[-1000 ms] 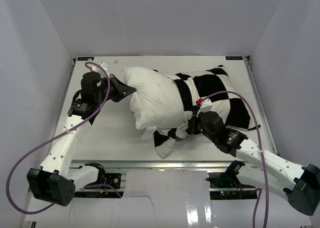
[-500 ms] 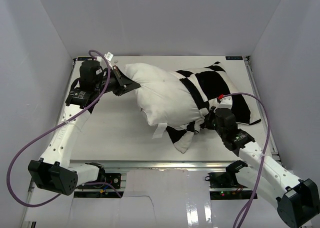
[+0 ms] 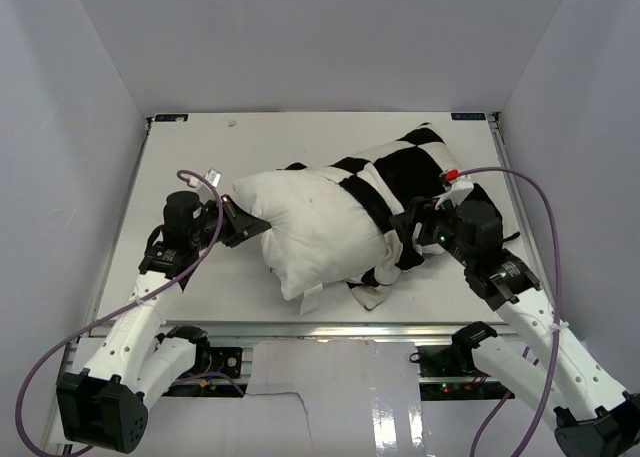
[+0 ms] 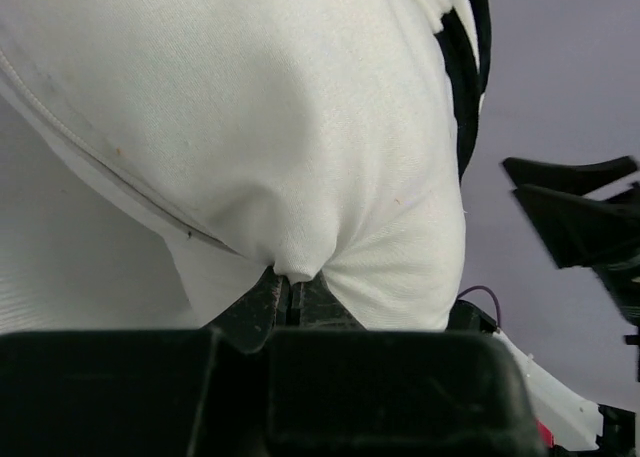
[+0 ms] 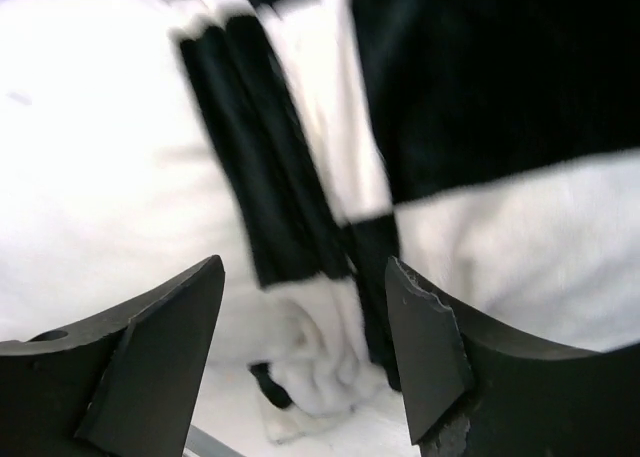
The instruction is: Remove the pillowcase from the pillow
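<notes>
Anchoring the pillow (image 3: 310, 227) by the middle of its left end with the left gripper (image 3: 250, 224) clamped on white fabric, so the right gripper (image 3: 410, 232) (jaws apart, gripping nothing) can take the pillowcase (image 3: 420, 172) bunched over the pillow's right half, mid-table (image 3: 190, 167).

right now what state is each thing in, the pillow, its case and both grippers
pillow: left part bare, right end inside the pillowcase, middle of left end pinched
pillowcase: bunched back over the pillow's right end, not yet off
left gripper: shut on the middle of the pillow's left end
right gripper: open, fingers apart, facing the pillowcase's bunched edge, gripping nothing
</notes>
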Motion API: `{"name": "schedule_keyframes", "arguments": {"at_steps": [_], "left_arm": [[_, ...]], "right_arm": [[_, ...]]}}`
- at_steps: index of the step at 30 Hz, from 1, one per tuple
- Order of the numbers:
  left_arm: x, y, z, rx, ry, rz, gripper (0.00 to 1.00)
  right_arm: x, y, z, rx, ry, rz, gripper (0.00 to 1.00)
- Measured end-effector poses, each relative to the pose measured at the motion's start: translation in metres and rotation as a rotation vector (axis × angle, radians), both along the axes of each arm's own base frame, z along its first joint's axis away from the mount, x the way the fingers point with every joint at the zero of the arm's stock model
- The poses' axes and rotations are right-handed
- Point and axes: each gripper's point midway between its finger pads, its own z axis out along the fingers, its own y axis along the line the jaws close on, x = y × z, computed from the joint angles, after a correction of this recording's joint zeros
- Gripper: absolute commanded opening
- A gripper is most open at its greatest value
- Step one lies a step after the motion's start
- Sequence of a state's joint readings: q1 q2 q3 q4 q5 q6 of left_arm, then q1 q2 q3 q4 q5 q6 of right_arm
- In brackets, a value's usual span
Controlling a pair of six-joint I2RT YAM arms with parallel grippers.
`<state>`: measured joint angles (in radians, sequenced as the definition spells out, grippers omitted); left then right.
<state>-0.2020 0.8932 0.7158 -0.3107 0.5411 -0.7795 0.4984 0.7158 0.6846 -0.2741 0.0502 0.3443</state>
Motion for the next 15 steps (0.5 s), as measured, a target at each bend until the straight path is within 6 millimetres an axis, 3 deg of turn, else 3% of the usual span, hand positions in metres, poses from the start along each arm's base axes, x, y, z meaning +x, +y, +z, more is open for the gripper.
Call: {"name": "schedule_keyframes", "arguments": {"at_steps": [4,8,11,15], "left_arm": [[-0.005,0.002,-0.021,0.003,-0.002,0.012,0.0],[-0.007,0.002,-0.026,-0.005,-0.021,0.012,0.0],[-0.008,0.001,-0.021,-0.011,-0.044,0.008,0.0],[-0.009,0.0,-0.017,-0.014,-0.061,0.006,0.0]], "right_arm": [[0.012,0.025,0.068,0.048,-0.137,0.115,0.75],[0.05,0.072,0.109,0.03,-0.199,0.267,0.76],[0.088,0.11,0.098,-0.025,-0.171,0.358,0.79],[0.123,0.145,0.046,-0.123,-0.063,0.441,0.8]]}}
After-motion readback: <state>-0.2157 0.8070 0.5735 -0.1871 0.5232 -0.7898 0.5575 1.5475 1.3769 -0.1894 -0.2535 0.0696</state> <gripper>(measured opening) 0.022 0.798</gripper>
